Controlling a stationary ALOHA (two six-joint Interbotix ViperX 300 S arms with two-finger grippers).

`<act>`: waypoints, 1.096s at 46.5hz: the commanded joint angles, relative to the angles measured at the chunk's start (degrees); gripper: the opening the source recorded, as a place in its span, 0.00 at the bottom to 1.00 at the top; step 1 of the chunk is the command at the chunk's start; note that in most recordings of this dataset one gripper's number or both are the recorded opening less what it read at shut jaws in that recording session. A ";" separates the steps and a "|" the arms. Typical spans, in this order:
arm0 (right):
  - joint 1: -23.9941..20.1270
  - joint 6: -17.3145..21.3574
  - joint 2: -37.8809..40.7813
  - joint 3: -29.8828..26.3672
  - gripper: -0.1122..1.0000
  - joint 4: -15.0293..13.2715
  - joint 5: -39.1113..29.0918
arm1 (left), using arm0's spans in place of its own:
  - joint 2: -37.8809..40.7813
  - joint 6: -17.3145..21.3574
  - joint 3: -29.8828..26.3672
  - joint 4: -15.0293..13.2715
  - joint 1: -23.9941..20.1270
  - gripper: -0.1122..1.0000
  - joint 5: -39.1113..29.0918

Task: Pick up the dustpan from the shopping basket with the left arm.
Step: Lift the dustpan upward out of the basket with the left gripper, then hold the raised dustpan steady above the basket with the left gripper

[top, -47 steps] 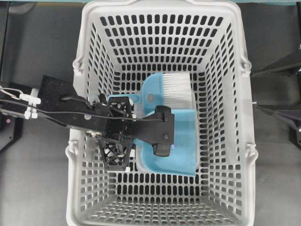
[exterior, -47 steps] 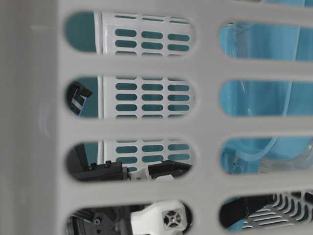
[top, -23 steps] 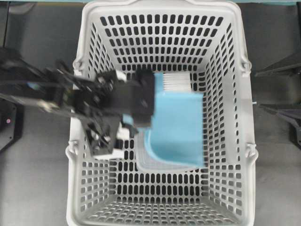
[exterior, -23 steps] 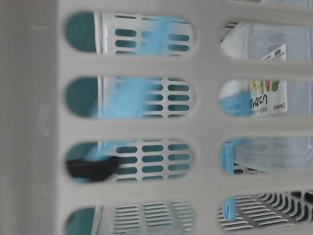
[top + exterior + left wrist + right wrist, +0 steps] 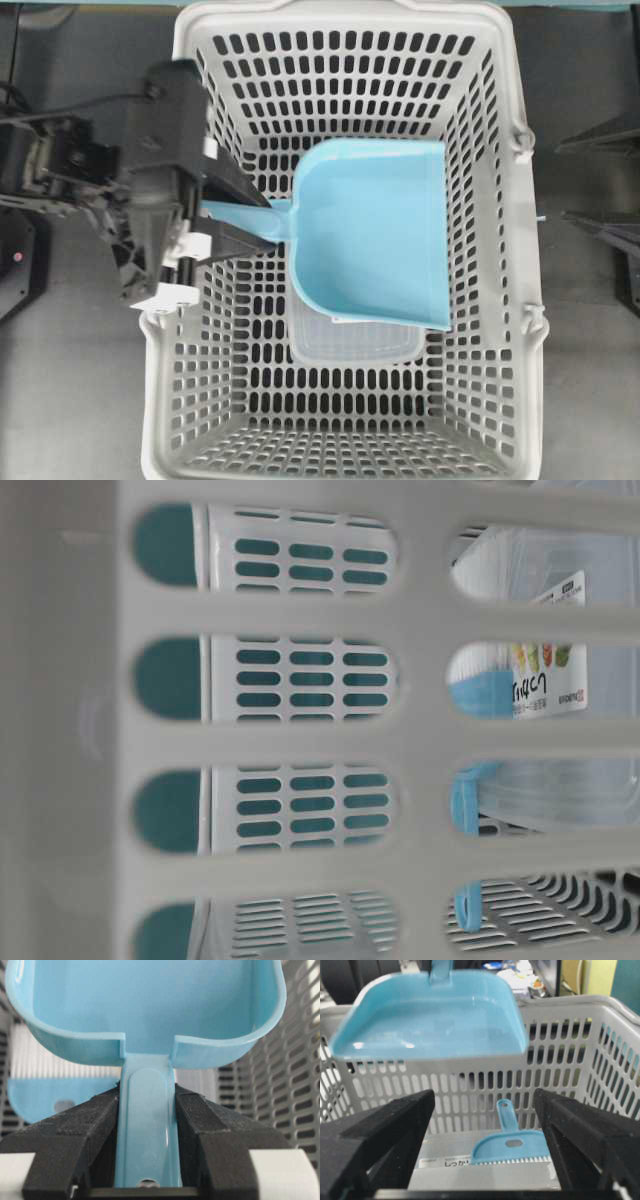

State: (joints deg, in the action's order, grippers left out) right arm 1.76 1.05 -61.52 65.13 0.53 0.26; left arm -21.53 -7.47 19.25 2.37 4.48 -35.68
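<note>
The left tool (image 5: 147,1160) clamps the dustpan (image 5: 370,235) by its thin handle. From that grip the long axis runs level across the shopping basket (image 5: 520,300), the pan raised above its rim. The right tool (image 5: 482,1145) stands agape, farther off.

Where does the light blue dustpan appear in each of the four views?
Overhead: dustpan at centre, above the shopping basket floor, handle in the left gripper.
Table-level: not in it.
Left wrist: fills the top, handle between the fingers.
Right wrist: upper left, above the basket's far rim.
Shared landmark: the basket's slotted grey walls.
</note>
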 commanded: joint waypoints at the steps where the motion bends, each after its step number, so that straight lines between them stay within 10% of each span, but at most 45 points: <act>1: 0.26 0.62 0.26 -0.44 0.79 0.18 0.26 | -1.85 0.00 0.09 0.26 -0.09 0.36 2.11; 51: 0.35 0.88 0.26 -0.26 0.79 0.18 0.26 | -2.20 0.18 1.76 0.18 -0.18 0.35 5.45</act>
State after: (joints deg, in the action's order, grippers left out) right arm 2.02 1.85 -61.61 65.30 0.53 0.26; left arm -22.68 -7.47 21.62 2.37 4.31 -30.85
